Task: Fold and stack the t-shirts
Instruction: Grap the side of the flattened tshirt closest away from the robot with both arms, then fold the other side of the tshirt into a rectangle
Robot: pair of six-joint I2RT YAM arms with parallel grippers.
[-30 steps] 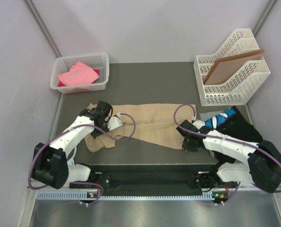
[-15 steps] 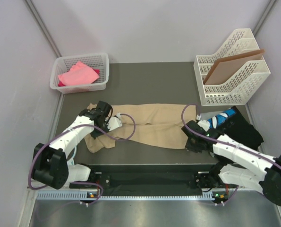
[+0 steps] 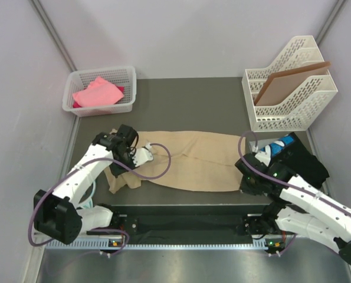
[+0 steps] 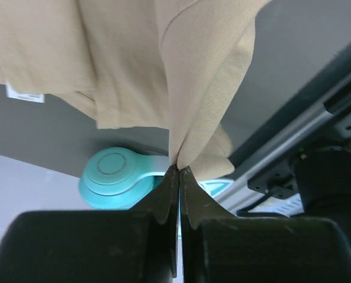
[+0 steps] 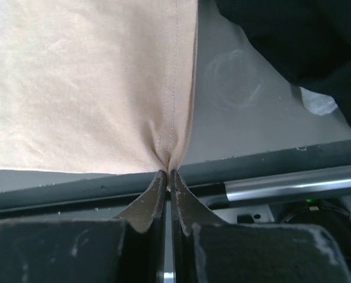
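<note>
Found a large tan t-shirt of soft, finely textured cloth stretched lengthwise over the dark grey matte surface, fairly flat in the middle and bunched at its left end. Saw the left pincer clamped tight on a gathered fold of that tan cloth, the fabric fanning out from the black tips in loose pleats. Saw the right pincer likewise closed on the shirt's right edge, right at a stitched seam, near the front rim of the surface. Made out a small white rectangular label on the tan cloth in the left wrist view; could not read any writing on it. Spotted a smooth teal round plastic object behind the hanging fold. Noted a crumpled black shirt at the right of the surface, just beside the tan one, with a blue cloth marked in white lying on it. Counted two containers at the back: a white lattice plastic basket at left holding a folded pink shirt, and a white slotted file rack at right holding a flat brown board leaning in one compartment.
</note>
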